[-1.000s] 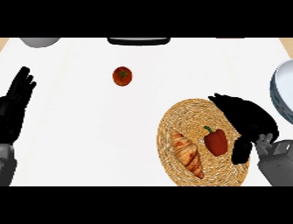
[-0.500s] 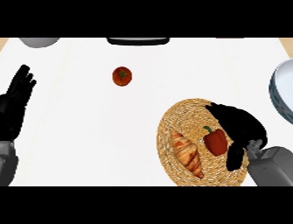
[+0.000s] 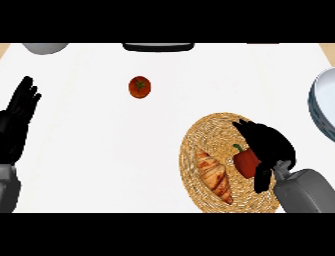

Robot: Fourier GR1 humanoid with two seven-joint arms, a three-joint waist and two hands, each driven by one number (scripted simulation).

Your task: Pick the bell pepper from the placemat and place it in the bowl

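A white counter (image 3: 126,165) fills the view, with pale wood showing at its far corners. On its right side lies a round woven placemat (image 3: 207,125), and on that the red bell pepper (image 3: 246,161), green stem toward the far edge, lying right of the mat's middle. Just left of it on the same mat lies a croissant (image 3: 216,175), close to the pepper but apart from it.

The right hand (image 3: 269,145) has moved in from the mat's right edge over the last second and now sits against the pepper's right side, fingers curving over its top and the thumb reaching down along its near side. The fingers are bent round the pepper, but they do not yet look closed on it, and the pepper has not left its place on the mat. So the reach looks finished and the grasp is the step in hand; lifting and carrying are all to come.

The bowl (image 3: 332,107), blue-grey outside and pale within, stands at the right edge beyond the placemat and holds nothing that shows.

Further out, a tomato (image 3: 140,86) lies alone toward the far side. The left hand (image 3: 11,125) rests open at the left edge, fingers up, as it was.
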